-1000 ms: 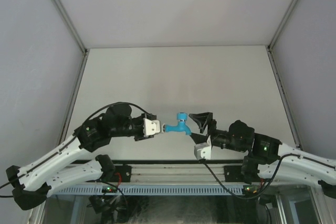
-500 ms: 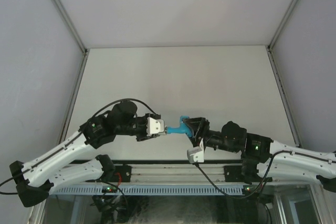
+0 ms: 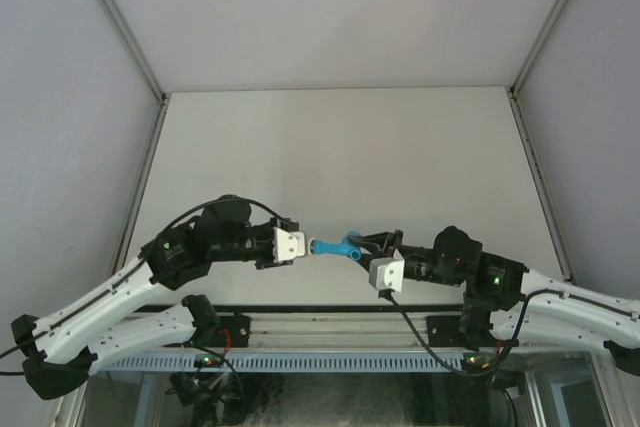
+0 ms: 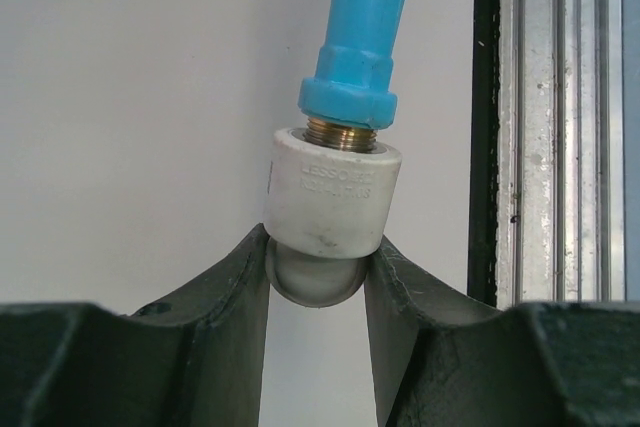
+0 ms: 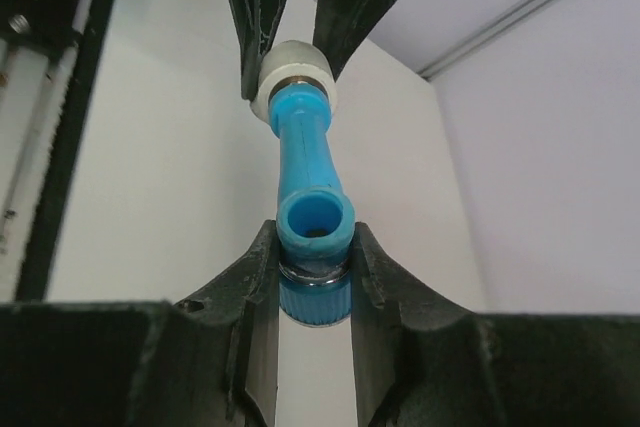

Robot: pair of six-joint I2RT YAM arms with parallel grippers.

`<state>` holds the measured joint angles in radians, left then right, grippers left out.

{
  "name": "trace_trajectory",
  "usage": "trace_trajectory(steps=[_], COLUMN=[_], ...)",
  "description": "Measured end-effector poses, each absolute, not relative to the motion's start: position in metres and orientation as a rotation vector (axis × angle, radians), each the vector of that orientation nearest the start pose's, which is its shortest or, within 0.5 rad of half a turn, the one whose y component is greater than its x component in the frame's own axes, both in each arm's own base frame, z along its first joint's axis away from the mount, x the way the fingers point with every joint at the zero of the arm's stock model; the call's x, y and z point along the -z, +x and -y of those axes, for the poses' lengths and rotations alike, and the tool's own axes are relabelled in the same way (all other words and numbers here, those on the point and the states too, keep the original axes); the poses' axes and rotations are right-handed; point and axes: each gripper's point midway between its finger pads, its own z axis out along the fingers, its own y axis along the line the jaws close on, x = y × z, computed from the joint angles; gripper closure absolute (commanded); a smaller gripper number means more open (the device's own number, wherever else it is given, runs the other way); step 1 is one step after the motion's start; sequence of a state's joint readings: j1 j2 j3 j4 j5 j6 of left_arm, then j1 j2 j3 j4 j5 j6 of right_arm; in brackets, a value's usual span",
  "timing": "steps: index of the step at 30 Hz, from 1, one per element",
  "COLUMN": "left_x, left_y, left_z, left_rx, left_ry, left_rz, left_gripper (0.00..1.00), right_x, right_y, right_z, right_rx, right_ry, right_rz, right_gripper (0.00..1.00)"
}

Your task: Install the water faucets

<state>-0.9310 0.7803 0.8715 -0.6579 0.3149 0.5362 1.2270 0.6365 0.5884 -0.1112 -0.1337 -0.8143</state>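
Observation:
The blue water faucet (image 3: 338, 246) hangs above the table's near edge, between both arms. Its brass threaded end (image 4: 340, 135) sits in the mouth of a white-grey pipe fitting (image 4: 333, 209). My left gripper (image 4: 318, 257) is shut on that fitting's rounded base. In the right wrist view the faucet (image 5: 308, 162) runs away from me toward the fitting (image 5: 295, 65). My right gripper (image 5: 315, 257) is shut on the faucet's handle end, with the spout mouth facing the camera. In the top view the left gripper (image 3: 303, 244) and the right gripper (image 3: 360, 245) face each other.
The pale table (image 3: 340, 147) stretches behind the arms to grey walls. An aluminium rail (image 3: 320, 332) with a black frame runs along the near edge, close below the held parts, and the rail (image 4: 560, 147) also shows beside the fitting.
The right gripper has moved left onto the faucet and closed on its handle end. The faucet has turned about its long axis. The left gripper has held the fitting throughout.

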Motion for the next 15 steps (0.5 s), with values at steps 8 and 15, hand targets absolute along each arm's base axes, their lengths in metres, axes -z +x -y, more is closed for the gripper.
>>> trace_trajectory(steps=[8, 15], left_x=[-0.210, -0.207], left_y=[0.141, 0.172], left_z=[0.231, 0.229], left_rx=[0.493, 0.341], left_ry=[1.551, 1.427], left_rz=[-1.451, -1.422], left_gripper=[1.00, 1.00], right_x=[-0.246, -0.242], right_y=[0.112, 0.137], right_z=[-0.281, -0.281], right_rx=[-0.692, -0.961], right_ry=[-1.303, -0.794], right_rz=[-1.173, -1.618], right_gripper=[1.00, 1.00])
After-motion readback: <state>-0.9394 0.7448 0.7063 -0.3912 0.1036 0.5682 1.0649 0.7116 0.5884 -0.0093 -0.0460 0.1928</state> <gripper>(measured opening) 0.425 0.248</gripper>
